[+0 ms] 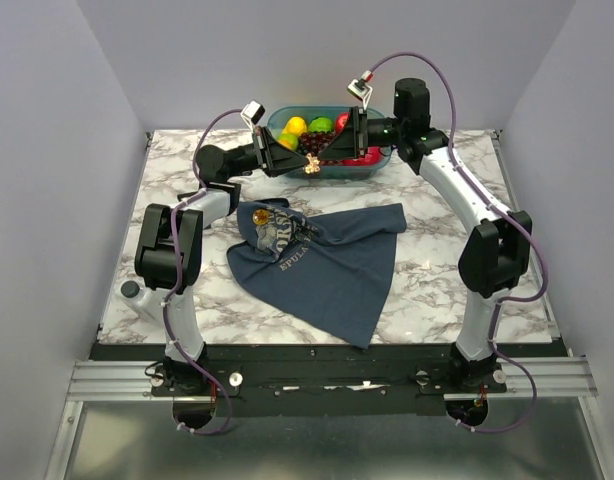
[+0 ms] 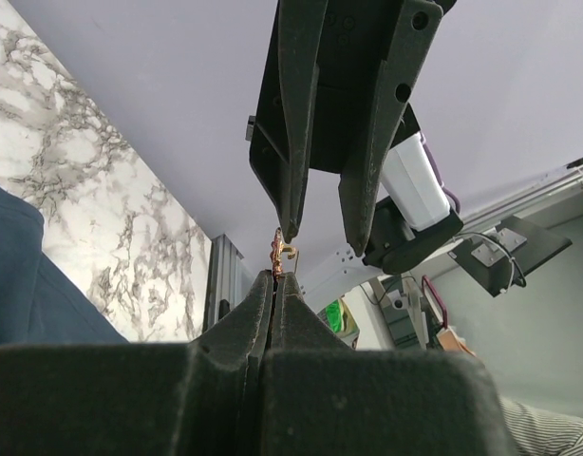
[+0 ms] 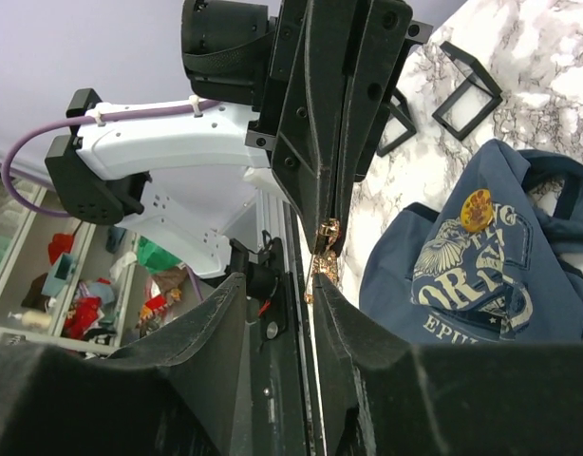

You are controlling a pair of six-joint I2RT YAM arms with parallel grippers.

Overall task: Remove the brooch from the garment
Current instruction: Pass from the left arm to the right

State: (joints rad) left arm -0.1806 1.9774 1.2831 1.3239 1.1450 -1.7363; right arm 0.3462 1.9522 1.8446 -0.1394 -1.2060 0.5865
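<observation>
The small gold brooch (image 2: 283, 251) is in the air at the upper middle of the top view, apart from the blue shirt (image 1: 327, 265), which lies crumpled lower down on the worktop (image 1: 437, 290). The left tool (image 2: 275, 277) is clenched on the brooch. The right tool (image 3: 282, 280) faces it with fingers apart, just in front of the fruit bowl (image 1: 279, 120).

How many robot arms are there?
2. The left arm rises at the near left of the table, the right arm at its near right; both reach toward the fruit bowl. No others show.
</observation>
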